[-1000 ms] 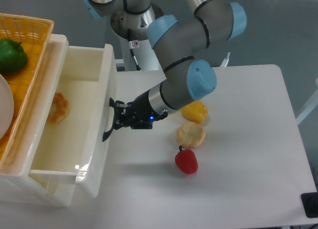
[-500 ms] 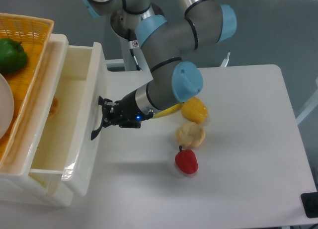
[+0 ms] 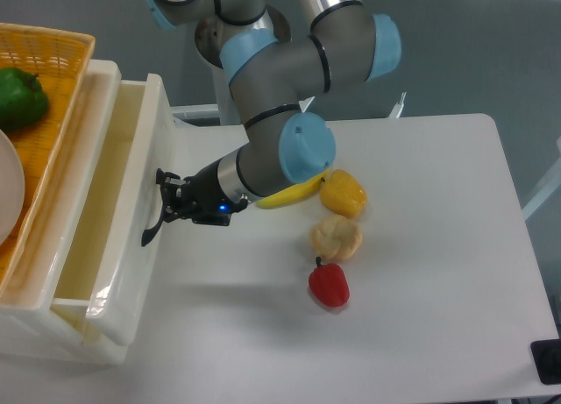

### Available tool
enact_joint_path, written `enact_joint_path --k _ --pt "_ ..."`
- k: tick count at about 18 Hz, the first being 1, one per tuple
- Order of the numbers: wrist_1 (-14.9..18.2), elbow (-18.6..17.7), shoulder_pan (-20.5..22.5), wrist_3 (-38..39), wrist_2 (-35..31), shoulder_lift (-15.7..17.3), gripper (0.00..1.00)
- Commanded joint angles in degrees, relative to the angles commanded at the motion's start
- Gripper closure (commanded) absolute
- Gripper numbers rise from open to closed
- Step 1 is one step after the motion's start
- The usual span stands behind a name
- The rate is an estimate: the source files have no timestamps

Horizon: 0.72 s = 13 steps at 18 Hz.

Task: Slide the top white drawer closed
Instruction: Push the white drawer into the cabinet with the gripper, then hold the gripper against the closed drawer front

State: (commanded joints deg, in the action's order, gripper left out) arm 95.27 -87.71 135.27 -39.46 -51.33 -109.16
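While my fingers [image 3: 164, 207], grip unclear, meet the top white drawer [image 3: 131, 202] at left of frame, closing is partway; push further.

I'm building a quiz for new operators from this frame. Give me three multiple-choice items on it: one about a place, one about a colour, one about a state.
1. Where is the gripper?
A. at the black handle of the top white drawer
B. over the red pepper
C. inside the basket

2. What colour is the pepper in the woven basket?
A. red
B. green
C. yellow

3. What is the state of the top white drawer?
A. fully shut
B. partly open
C. removed from the cabinet

Answers: 1 A, the fingertips sit against the handle. 2 B, the green pepper lies in the basket. 3 B, a strip of its interior shows.
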Motion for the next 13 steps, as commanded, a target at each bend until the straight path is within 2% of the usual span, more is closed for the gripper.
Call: enact_joint_path --k 13 --pt "-0.35 -0.09 -3.08 1.93 0.44 0.35 0.93"
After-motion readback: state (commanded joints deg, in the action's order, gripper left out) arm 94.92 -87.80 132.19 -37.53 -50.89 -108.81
